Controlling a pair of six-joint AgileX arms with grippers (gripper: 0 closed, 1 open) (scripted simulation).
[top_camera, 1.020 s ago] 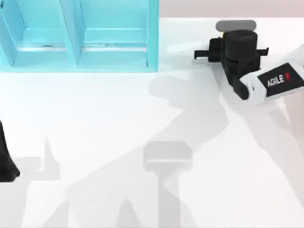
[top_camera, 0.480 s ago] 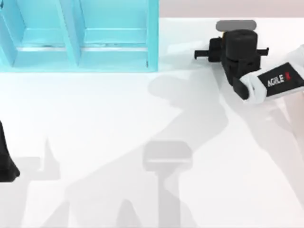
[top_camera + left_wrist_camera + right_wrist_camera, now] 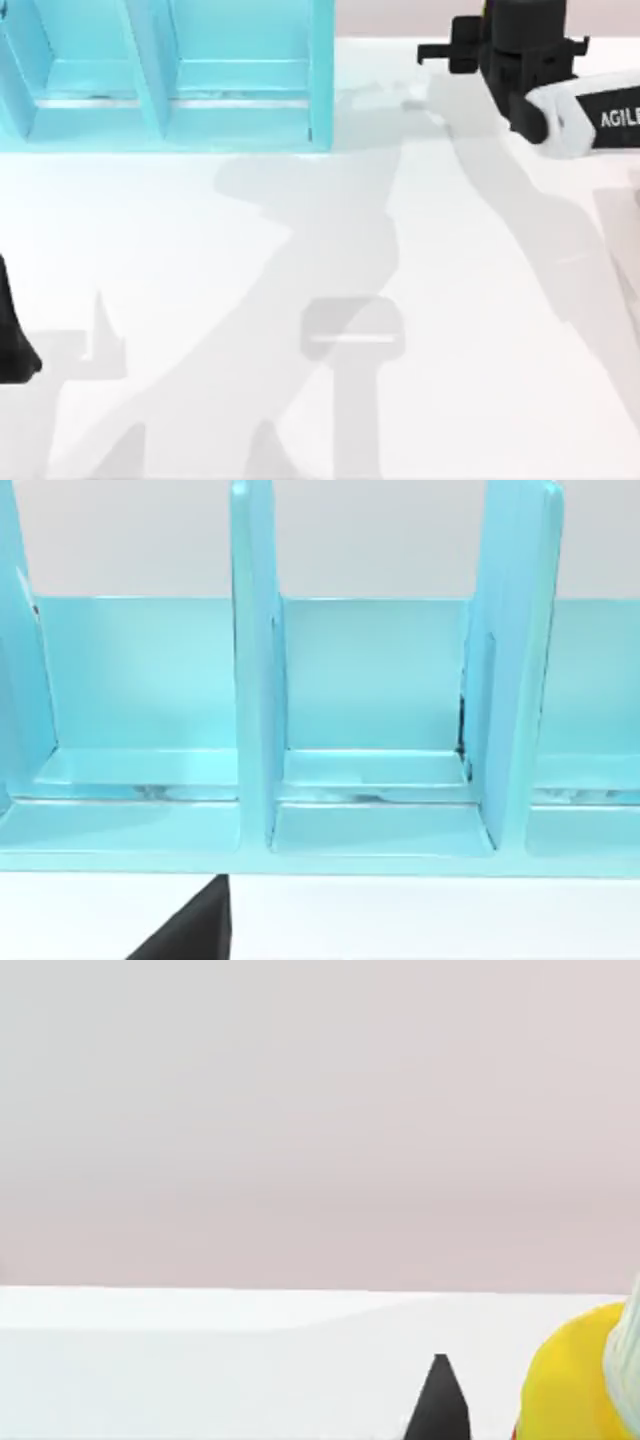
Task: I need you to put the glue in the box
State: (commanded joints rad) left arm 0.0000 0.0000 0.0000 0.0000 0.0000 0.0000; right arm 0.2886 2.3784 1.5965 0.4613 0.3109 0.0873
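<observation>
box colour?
Light blue, with upright dividers. The box shows best in the left wrist view.

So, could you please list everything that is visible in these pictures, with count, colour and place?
Open box with upright dividers: one, light blue, far left of the table; its compartments face the left wrist camera.
Glue bottle with rounded body: one, yellow with a pale part, close beside the right gripper's dark fingertip in the right wrist view.
Flat table: one, white, under everything.
Left arm: one, black, parked at the table's left edge.
Right gripper: one, black on a white arm, at the far right of the table.
</observation>
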